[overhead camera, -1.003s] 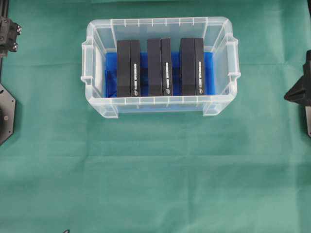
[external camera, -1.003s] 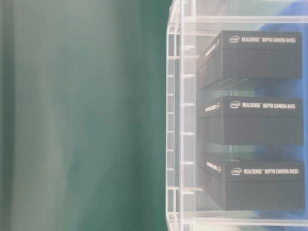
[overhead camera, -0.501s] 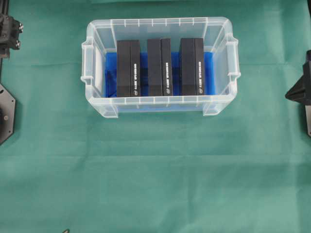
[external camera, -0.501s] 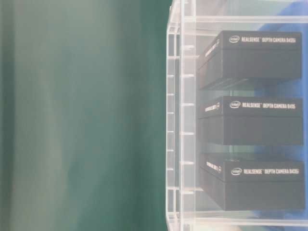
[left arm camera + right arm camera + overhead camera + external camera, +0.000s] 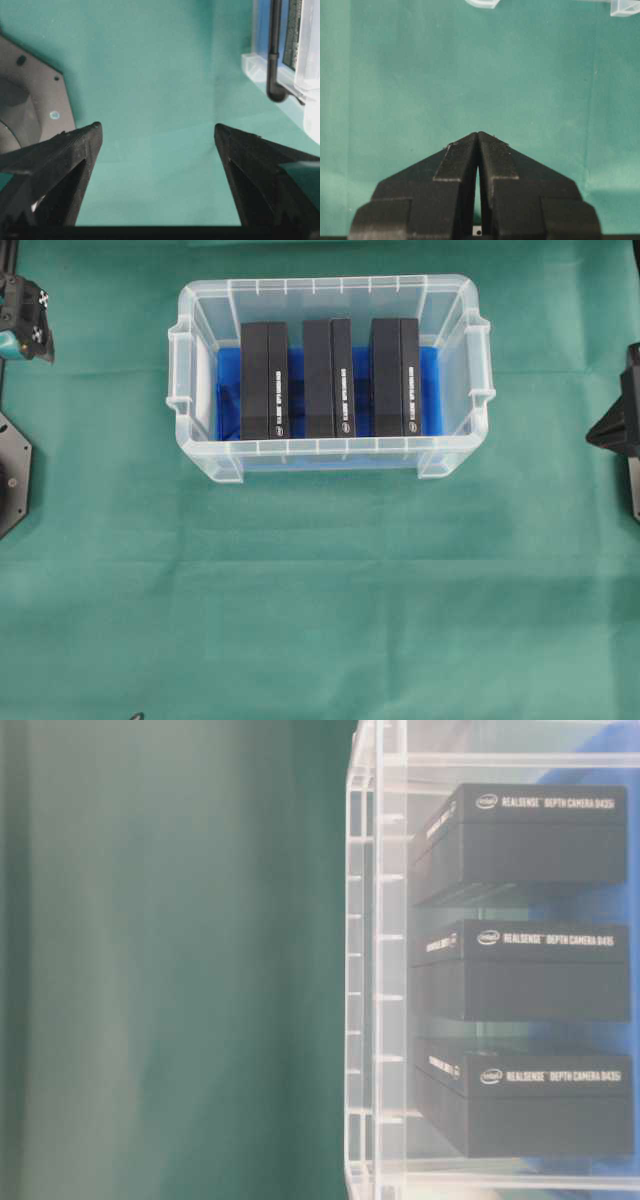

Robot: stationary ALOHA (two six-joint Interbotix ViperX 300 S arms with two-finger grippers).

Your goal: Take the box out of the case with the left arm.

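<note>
The clear case (image 5: 330,285) stands on the green cloth at the back middle, with a blue sheet on its bottom. Three black boxes stand side by side in it: left (image 5: 264,380), middle (image 5: 329,378), right (image 5: 395,377). The table-level view shows them through the case wall (image 5: 365,970). My left gripper (image 5: 25,330) sits at the far left edge, well apart from the case. Its jaws (image 5: 156,127) are open over bare cloth, and a corner of the case (image 5: 260,67) shows to their right. My right gripper (image 5: 478,134) is shut and empty at the right edge (image 5: 612,430).
A dark arm base plate (image 5: 10,475) lies at the left edge and shows beside the left finger (image 5: 30,100). Green cloth (image 5: 320,590) covers the whole table in front of the case. The case's feet (image 5: 482,3) appear at the top of the right wrist view.
My left gripper has opened wide and shifted slightly toward the front at the left edge. The case, the boxes and the right gripper have not moved.
</note>
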